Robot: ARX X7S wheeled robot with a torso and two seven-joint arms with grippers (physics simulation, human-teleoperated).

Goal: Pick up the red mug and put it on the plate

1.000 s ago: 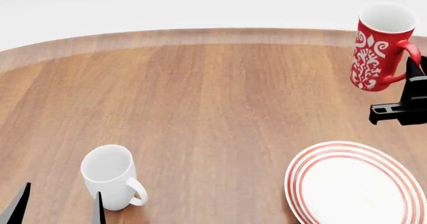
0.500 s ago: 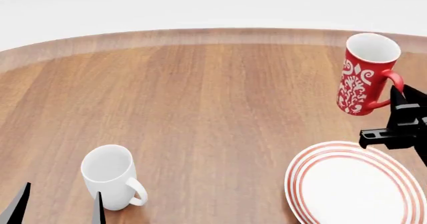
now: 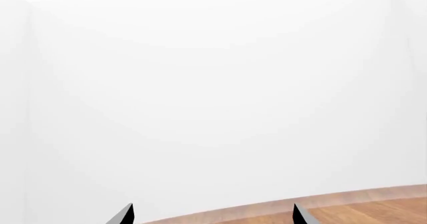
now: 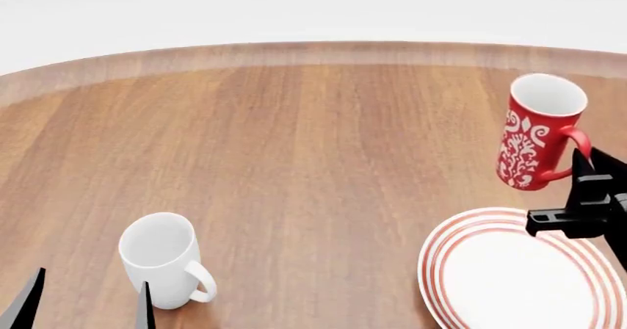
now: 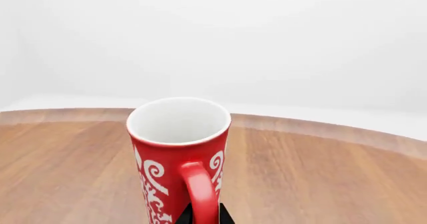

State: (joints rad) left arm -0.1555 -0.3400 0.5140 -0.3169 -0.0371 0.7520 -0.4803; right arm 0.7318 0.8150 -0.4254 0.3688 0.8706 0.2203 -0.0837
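red mug (image 4: 534, 144): tall, white swirls, white inside, upright with slight tilt, lifted off table, handle toward robot | plate (image 4: 519, 270): white, red rim rings, flat, just below-near mug

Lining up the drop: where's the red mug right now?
In the head view the red mug hangs at the far right, held by its handle in the right gripper, just beyond the far rim of the plate.

Mugs: two in all; one red mug (image 4: 537, 133) with white swirl ornaments, one plain white mug (image 4: 163, 259); plates: one, the plate (image 4: 520, 272) with red rings at its rim; tables: one wooden table (image 4: 313, 160); grippers: two, right gripper (image 4: 588, 200) and left gripper (image 4: 87, 305), each only partly in view.
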